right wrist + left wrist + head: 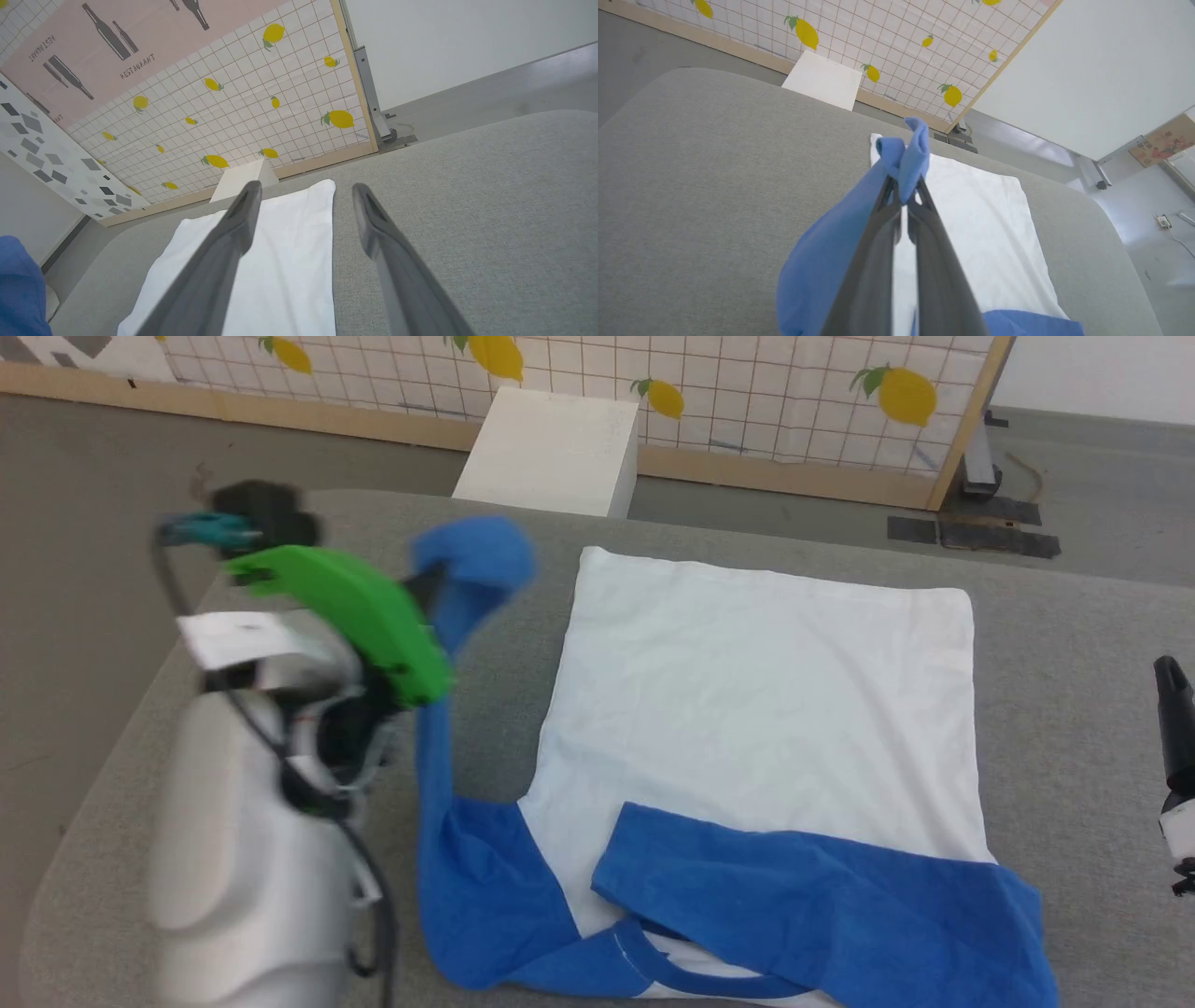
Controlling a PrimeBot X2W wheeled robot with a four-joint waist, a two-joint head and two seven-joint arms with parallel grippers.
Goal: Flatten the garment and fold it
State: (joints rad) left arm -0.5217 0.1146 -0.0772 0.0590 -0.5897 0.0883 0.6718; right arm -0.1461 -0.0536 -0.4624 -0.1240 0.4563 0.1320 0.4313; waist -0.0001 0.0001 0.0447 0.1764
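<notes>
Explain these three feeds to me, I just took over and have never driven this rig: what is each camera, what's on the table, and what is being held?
The wide picture comes from the robot's head, looking down at a grey padded table. The other two come from cameras on each wrist, looking along that arm's two dark fingers. A white T-shirt with blue sleeves lies on the table. The left pincer is shut on the end of one blue sleeve, lifted off the table. The right pincer is open and holds nothing, above the table beside the shirt.

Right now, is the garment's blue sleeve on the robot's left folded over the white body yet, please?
Not yet: the blue left sleeve hangs lifted beside the white cotton body, pinched in the left gripper.
</notes>
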